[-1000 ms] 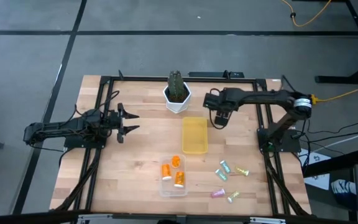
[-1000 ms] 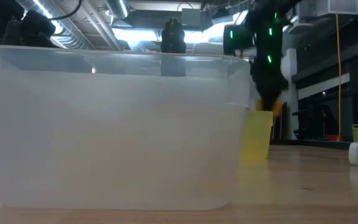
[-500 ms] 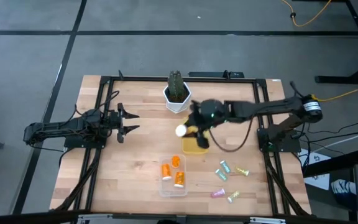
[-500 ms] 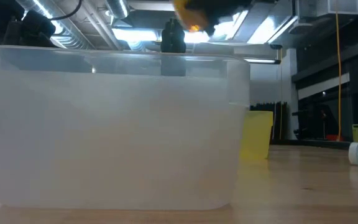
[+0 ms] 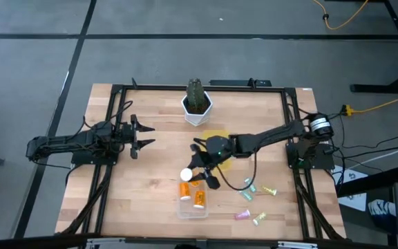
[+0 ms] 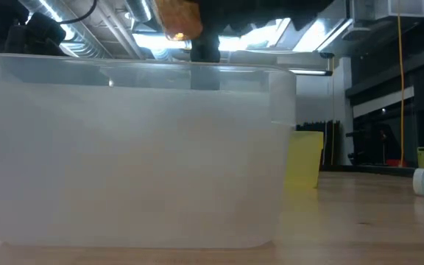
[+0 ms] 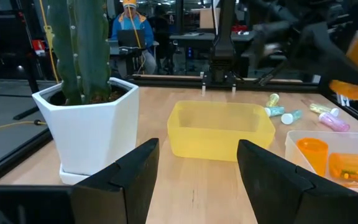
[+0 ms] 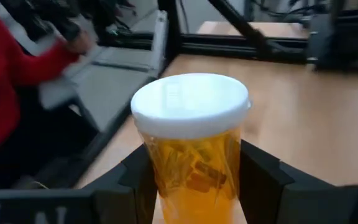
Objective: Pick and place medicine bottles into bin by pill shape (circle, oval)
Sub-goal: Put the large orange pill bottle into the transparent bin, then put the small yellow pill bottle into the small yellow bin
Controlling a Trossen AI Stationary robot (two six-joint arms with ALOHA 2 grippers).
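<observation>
The right pincer [image 5: 193,176] grips a translucent orange white-capped medicine bottle [image 5: 186,175] over the clear plastic bin [image 5: 193,207], at the tabletop's six o'clock. Centre it above the bin, lower, then release. The left pincer [image 5: 146,135] waits open at nine o'clock.

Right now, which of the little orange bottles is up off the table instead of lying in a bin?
The white-capped orange bottle clamped in the right gripper, held above the clear bin. The other orange bottles lie inside that bin.

table [image 5: 144,187]: wood | on it: clear bin [image 5: 193,207], yellow bin [image 7: 221,129], plant pot [image 5: 197,108], loose vials [image 5: 254,197]
</observation>
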